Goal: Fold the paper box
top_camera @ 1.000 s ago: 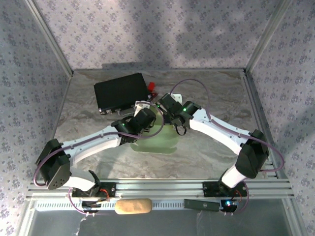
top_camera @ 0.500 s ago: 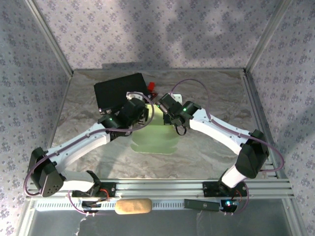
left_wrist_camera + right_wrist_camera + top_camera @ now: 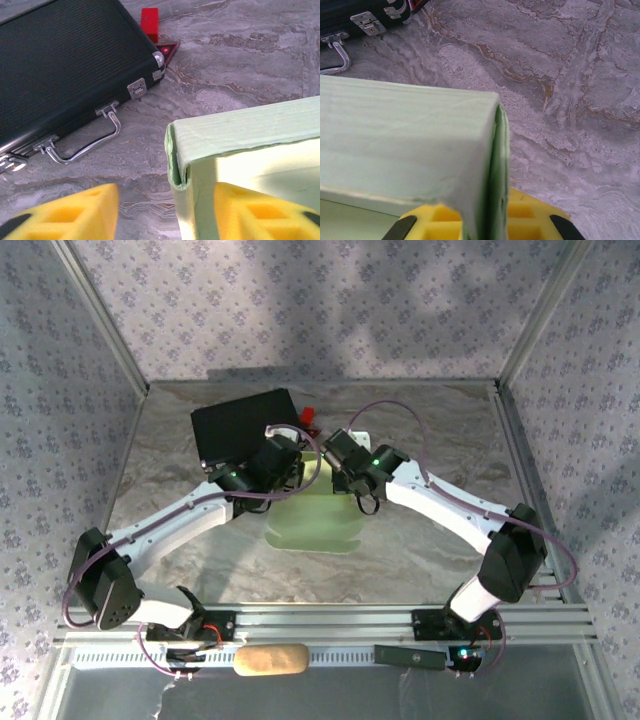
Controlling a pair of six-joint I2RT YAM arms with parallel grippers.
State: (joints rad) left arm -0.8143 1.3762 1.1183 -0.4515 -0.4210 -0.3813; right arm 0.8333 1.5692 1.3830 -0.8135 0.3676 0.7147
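The marbled surface (image 3: pixel 430 560) fills my top view, with the arm bases at 6 o'clock. The left arm (image 3: pixel 170 530) reaches in from 7 o'clock and the right arm (image 3: pixel 450 505) from 5 o'clock, and their wrists meet near the middle.

The black case (image 3: pixel 235 425) lies flat toward 11 o'clock from the middle of the surface. Its metal handle (image 3: pixel 85 145) and latches are on the long side nearest the box.

The paper box (image 3: pixel 315 530) sits about mid-surface, just on the 6 o'clock side of the two wrists. It is pale green card, partly formed: its far wall stands upright with a folded corner at each end, and the rest lies low toward the bases.

On the left wrist camera, the left gripper (image 3: pixel 165 215) has its jaws spread. The box's left corner stands between the yellow fingers (image 3: pixel 65 212). The outer finger is clear of the card, and the other sits just beside the wall, inside the box. I cannot tell whether that one touches.

On the right wrist camera, the right gripper (image 3: pixel 485 220) has its jaws pressed together, pinching the card at the box's right corner. The folded edge runs straight down into the yellow pads.

A small red block (image 3: pixel 308 416) lies at the case's 3 o'clock corner, close to it.
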